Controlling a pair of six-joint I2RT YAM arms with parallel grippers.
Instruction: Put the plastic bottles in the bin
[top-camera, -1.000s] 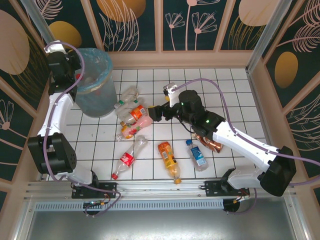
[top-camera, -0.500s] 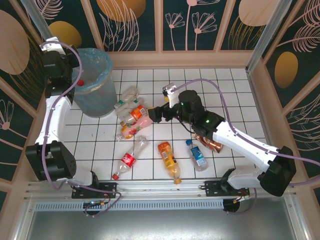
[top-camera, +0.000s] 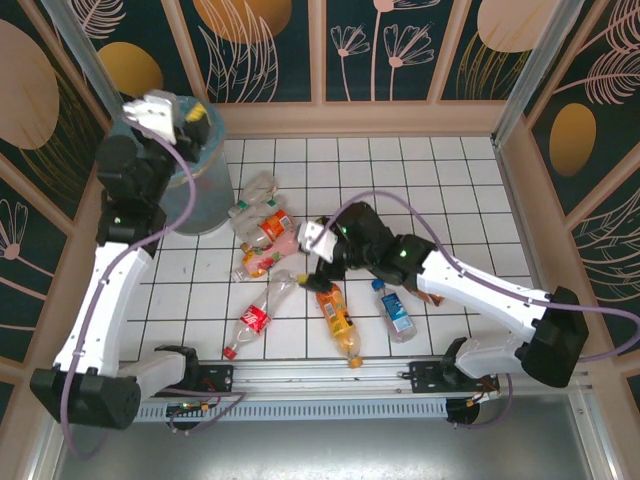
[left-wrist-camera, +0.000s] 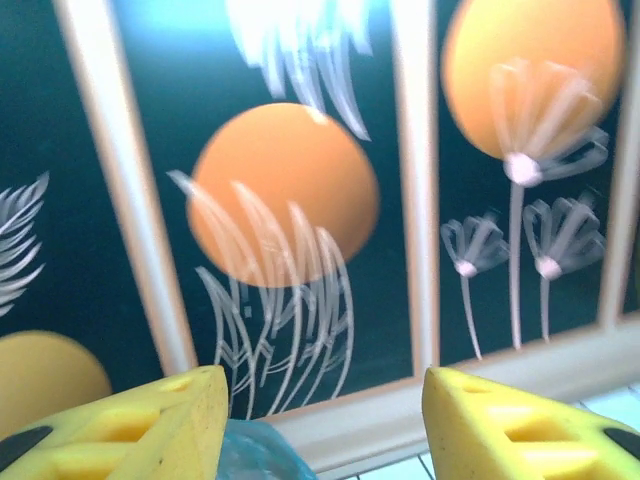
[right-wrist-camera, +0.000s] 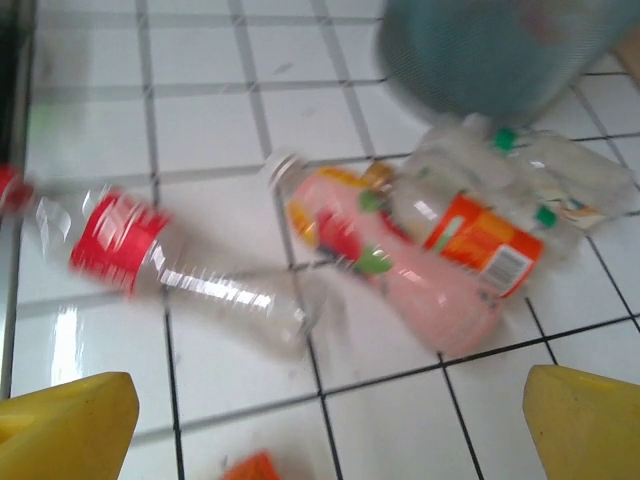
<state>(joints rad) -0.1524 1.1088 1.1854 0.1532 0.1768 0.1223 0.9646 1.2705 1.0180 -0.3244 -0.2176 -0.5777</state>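
White tiles cover the counter, and the job looks mostly undone. Plastic bottles lie on their sides across it. A heap of them sits close to the bin, which stands at the far left corner. A red-label bottle, an orange bottle and a blue-label bottle lie loose toward the near edge. The left arm covers much of the bin's mouth, so I cannot tell how many bottles are inside.

The left end effector is raised above the bin's rim. In the left wrist view its yellow fingers are about half open with nothing between them, and a sliver of blue liner shows below.

The right end effector hangs low between the heap and the orange bottle. Its own camera shows the right end effector gaping and empty. The red-label bottle lies ahead to the left and a pink bottle ahead to the right, both clear of the fingers.
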